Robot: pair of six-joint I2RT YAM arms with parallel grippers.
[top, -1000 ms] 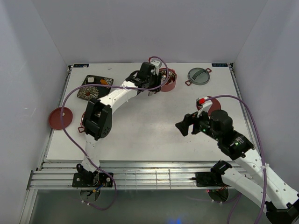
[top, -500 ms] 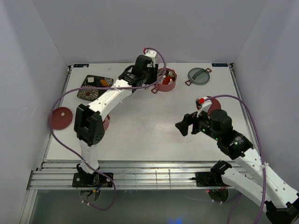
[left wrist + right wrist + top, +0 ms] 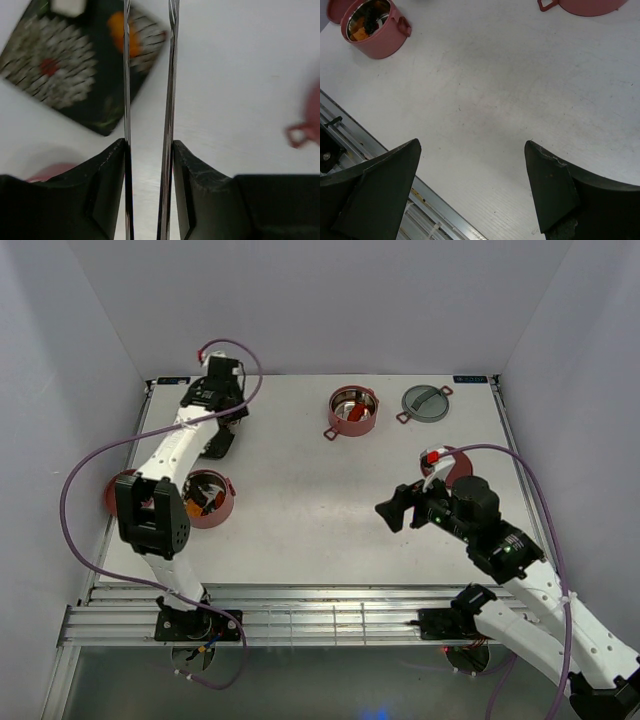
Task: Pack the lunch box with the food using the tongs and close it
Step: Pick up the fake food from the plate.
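Tongs (image 3: 126,100) clamped in left tool (image 3: 149,150) above plate (image 3: 100,120) corner (far-left table (image 3: 300,520) edge); right tool (image 3: 470,165) gaping mid-table.

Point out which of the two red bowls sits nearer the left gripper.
The bowl on the left, holding orange and dark pieces. The other bowl stands farther from the left gripper, beside the grey lid.

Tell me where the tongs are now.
Left wrist view: the tongs are gripped in the left gripper, extending over the patterned plate near the orange piece.
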